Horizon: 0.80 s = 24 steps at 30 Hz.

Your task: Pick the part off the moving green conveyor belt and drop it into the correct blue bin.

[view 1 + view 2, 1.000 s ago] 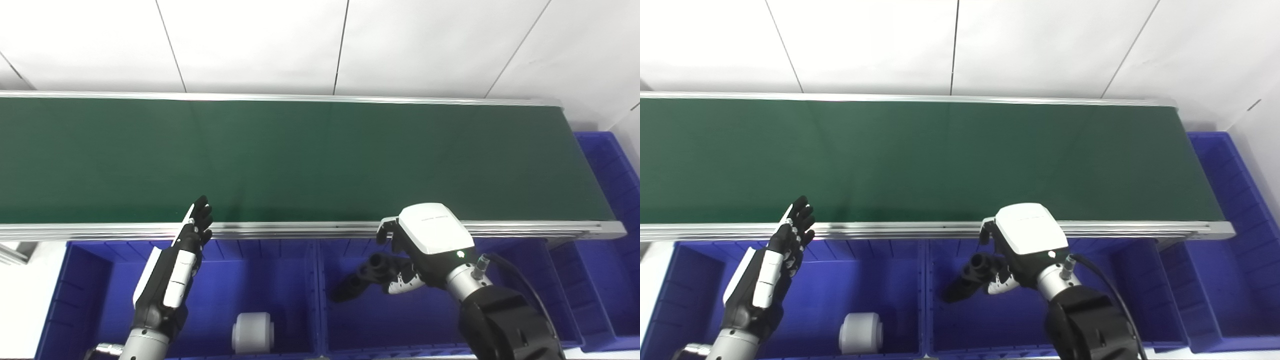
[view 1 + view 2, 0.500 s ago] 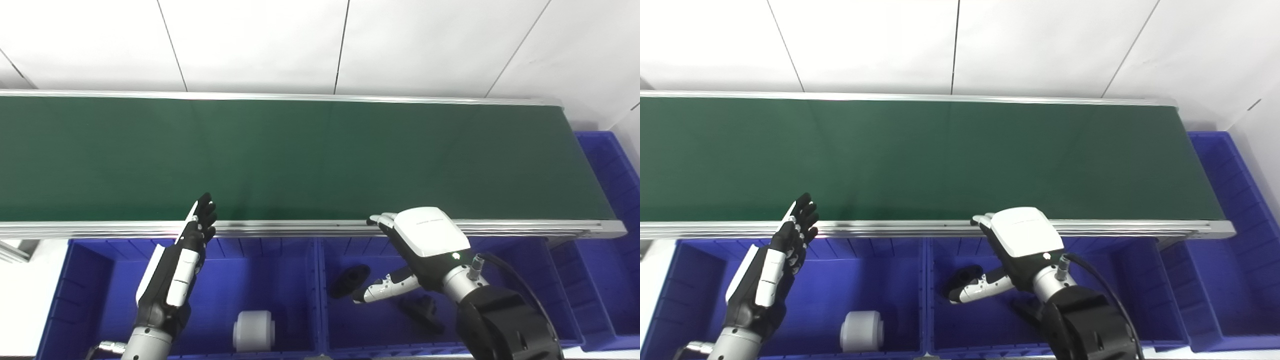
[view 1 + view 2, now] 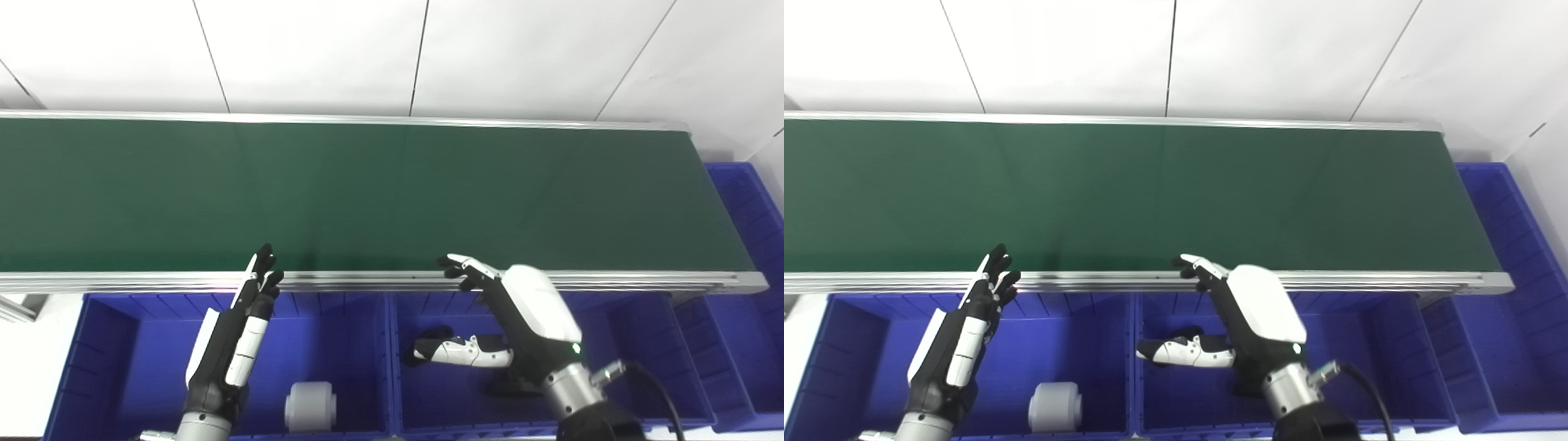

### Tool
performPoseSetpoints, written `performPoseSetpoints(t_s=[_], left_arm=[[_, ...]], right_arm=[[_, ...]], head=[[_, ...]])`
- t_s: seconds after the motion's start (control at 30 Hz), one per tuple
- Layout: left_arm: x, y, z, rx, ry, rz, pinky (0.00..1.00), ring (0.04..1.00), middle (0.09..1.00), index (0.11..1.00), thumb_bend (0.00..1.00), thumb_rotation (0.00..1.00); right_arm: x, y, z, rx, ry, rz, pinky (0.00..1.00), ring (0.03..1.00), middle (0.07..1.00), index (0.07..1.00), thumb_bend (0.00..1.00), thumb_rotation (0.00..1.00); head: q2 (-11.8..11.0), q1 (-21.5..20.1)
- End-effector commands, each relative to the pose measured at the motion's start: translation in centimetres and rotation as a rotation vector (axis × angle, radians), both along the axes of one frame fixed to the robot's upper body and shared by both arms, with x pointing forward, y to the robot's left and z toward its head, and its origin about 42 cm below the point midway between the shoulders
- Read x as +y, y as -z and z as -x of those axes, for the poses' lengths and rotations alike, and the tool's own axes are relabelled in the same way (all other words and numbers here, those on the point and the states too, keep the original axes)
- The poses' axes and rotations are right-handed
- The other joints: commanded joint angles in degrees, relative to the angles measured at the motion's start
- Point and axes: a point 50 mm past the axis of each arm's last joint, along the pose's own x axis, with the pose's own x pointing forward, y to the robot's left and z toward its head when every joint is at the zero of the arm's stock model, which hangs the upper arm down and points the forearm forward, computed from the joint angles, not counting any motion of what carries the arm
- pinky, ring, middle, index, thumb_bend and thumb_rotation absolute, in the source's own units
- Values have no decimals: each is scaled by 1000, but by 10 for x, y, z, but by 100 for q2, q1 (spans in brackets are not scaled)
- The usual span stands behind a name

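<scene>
Now the right hand (image 3: 520, 318) has released the black part, fingers spread above the middle bin (image 3: 453, 392).

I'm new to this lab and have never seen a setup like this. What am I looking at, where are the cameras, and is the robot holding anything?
Both pictures come from two cameras side by side on a humanoid robot's head, looking down at its work. The long green conveyor belt runs across with nothing on it. Below it sit blue bins. The left hand and the right hand are both open, fingers apart, holding nothing. A white cylinder lies in the left bin. A dark part lies in the middle bin, mostly hidden under the right hand.
</scene>
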Motion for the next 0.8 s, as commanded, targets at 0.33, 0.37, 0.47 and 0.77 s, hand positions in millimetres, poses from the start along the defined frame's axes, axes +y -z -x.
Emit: performPoseSetpoints(t_s=[0.33,0.37,0.47,0.77], left_arm=[[-15,9,12,-100,-40,-67,952,955,1000,1000,700,1000],[-15,10,13,-105,-44,-69,951,955,1000,1000,700,1000],[-15,11,15,-112,-51,-71,941,951,1000,1000,687,1000],[-20,13,20,-118,-61,-70,961,947,998,1000,681,1000]], right_arm=[[-6,31,4,-214,502,-816,794,849,892,911,828,890],[-4,37,7,-222,501,-830,796,852,896,918,828,885],[0,51,14,-228,491,-839,784,852,907,904,796,898],[3,71,17,-240,417,-777,814,845,920,900,754,985]], head=[[-410,634],[-436,662],[-479,625],[-599,666]])
